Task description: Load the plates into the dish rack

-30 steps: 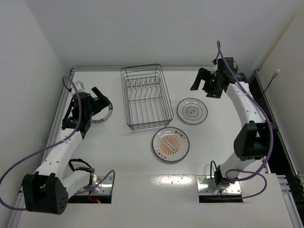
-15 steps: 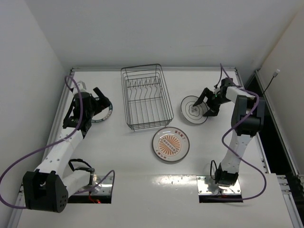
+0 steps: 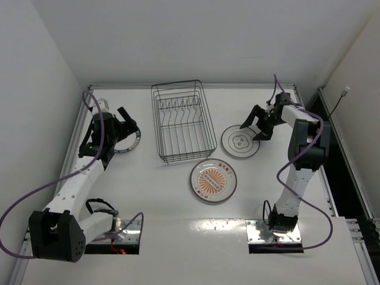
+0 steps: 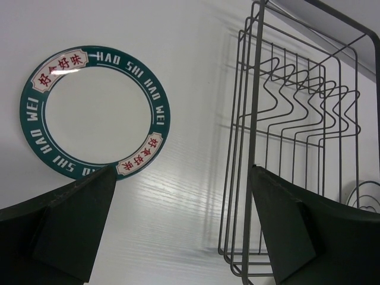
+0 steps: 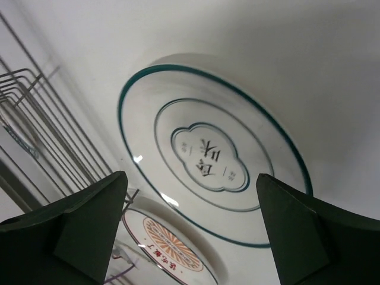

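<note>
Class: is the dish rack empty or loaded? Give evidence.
Empty: the dish rack shows only bare tines; the teal-ringed plate, grey-rimmed plate and orange-patterned plate lie outside it.

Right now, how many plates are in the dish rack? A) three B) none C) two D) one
B: the dish rack holds only its tines; the teal-ring plate, the white plate with the centre mark and the orange-patterned plate all lie flat on the table outside it.
</note>
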